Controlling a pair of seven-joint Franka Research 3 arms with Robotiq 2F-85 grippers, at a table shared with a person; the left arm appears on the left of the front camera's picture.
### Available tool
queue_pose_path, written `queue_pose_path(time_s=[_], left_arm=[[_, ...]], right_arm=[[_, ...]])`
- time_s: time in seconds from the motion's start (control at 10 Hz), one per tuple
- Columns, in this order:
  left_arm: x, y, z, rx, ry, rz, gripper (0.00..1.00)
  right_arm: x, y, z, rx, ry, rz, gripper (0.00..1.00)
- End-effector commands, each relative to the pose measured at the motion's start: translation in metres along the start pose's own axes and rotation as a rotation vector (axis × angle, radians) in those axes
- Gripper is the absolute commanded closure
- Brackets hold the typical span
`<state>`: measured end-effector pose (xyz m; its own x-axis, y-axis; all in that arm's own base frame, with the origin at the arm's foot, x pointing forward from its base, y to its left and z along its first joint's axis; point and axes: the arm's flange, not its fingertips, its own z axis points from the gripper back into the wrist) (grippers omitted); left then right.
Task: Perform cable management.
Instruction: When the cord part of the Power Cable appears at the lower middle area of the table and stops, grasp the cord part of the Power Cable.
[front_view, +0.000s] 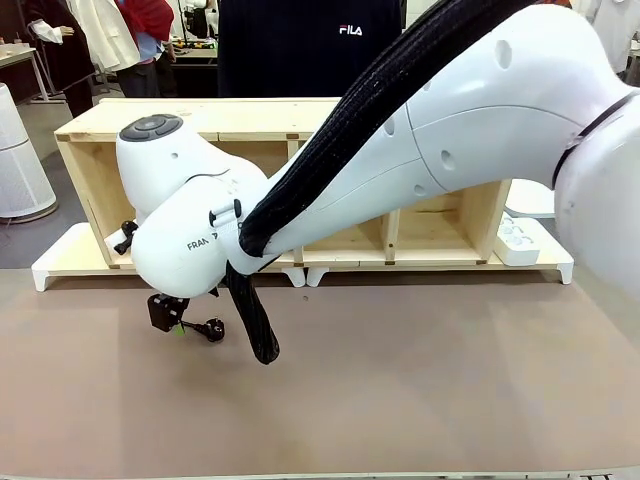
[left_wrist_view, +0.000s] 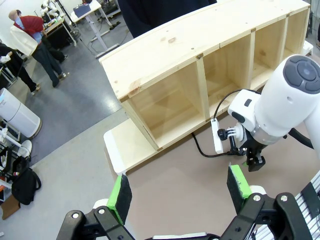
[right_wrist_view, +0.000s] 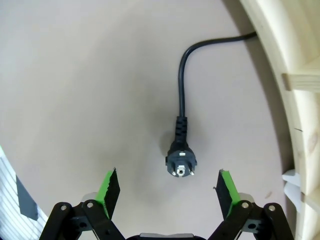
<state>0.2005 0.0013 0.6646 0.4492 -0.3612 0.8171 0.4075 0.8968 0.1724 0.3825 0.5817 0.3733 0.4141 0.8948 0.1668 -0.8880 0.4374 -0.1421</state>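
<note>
Right wrist view: right claw (right_wrist_view: 167, 173), spread wide, hovers over plug (right_wrist_view: 181, 161) on surface (right_wrist_view: 75, 75), apparently aligned for grasping.

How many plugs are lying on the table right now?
1: a black plug, ending the cable, lies on the table straight ahead of the open right gripper, near the wooden shelf. The right arm could hide others.

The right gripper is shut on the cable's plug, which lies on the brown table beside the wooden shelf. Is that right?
Not quite: the right gripper is open. The right wrist view shows its green pads wide apart on either side of the plug, touching nothing. The plug does lie on the brown table beside the wooden shelf.
</note>
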Motion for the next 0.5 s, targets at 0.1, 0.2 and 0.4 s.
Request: queue_pose_path(time_s=[0.1,0.2,0.4], left_arm=[[0.002,-0.001,-0.001,-0.002,-0.011,0.014,0.0],[0.002,-0.001,-0.001,-0.002,-0.011,0.014,0.0],[0.002,-0.001,-0.001,-0.002,-0.011,0.014,0.0]], right_arm=[[0.006,-0.004,-0.02,-0.022,0.064,-0.02,0.0],[0.006,-0.006,-0.026,-0.028,0.076,-0.037,0.0],[0.009,-0.01,-0.037,-0.04,0.096,-0.095,0.0]])
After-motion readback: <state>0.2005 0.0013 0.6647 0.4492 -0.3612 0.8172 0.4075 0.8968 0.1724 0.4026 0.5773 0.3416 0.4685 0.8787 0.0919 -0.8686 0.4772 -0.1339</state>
